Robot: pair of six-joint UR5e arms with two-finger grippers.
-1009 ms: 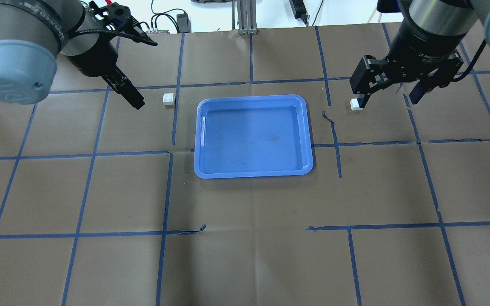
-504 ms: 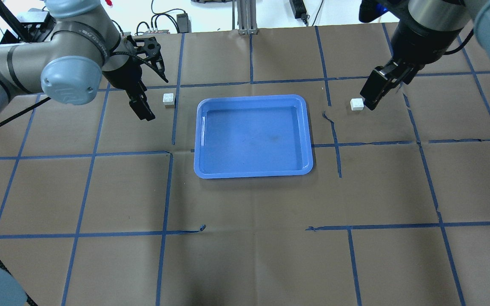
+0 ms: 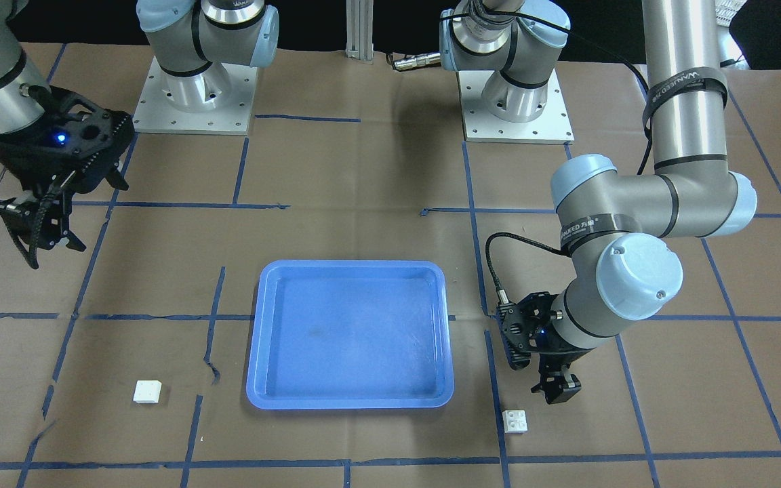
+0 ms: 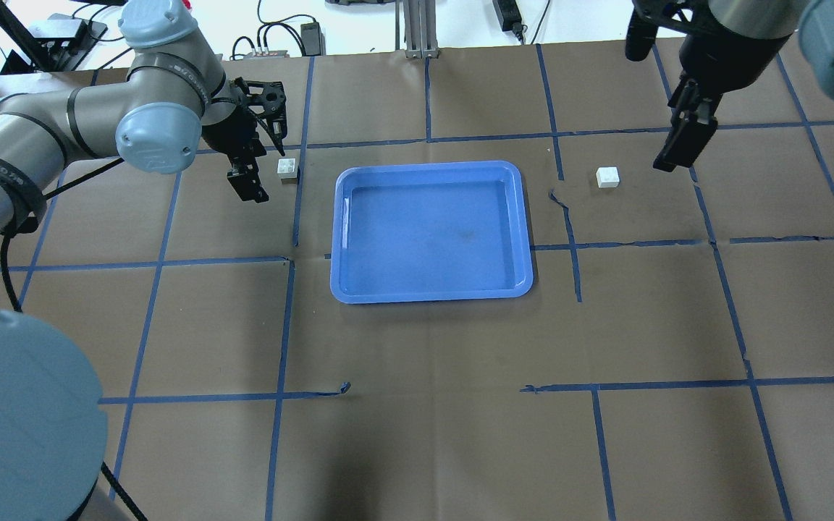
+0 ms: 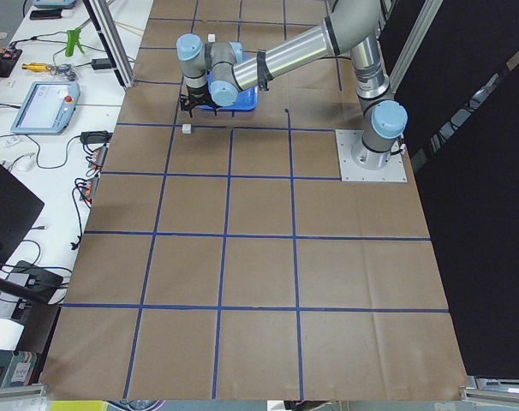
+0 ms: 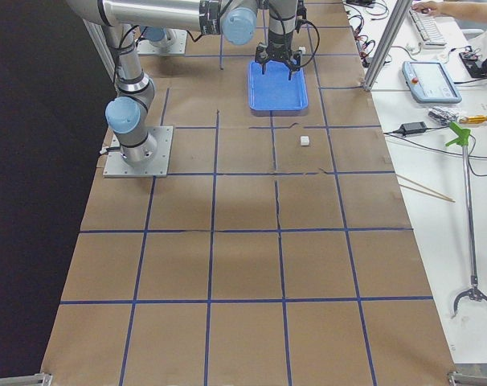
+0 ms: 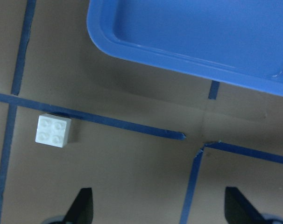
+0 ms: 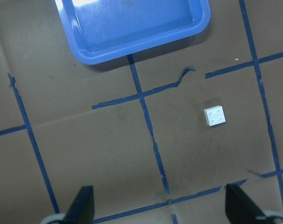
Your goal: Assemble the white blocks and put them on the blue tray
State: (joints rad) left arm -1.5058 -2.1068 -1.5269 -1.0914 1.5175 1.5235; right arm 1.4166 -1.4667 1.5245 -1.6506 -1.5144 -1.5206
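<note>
The blue tray (image 4: pixel 431 293) lies empty at mid-table. One white block (image 4: pixel 287 168) sits on the paper just left of it, studs up; it also shows in the left wrist view (image 7: pixel 53 130). My left gripper (image 4: pixel 258 163) hovers open and empty beside that block, on the side away from the tray. The other white block (image 4: pixel 607 177) sits right of the tray and shows in the right wrist view (image 8: pixel 215 116). My right gripper (image 3: pixel 48 240) is open and empty, raised high, off to the side of that block.
Brown paper with a blue tape grid covers the table (image 4: pixel 417 405). Torn tape ends (image 4: pixel 558 199) lie between the tray and the right block. The arm bases (image 3: pixel 194 102) stand behind the tray on the robot's side.
The right gripper has turned, sunk slightly and drawn away to the right of its block. The left arm has swung round and brought its gripper closer to the left block. Neither block has moved.
</note>
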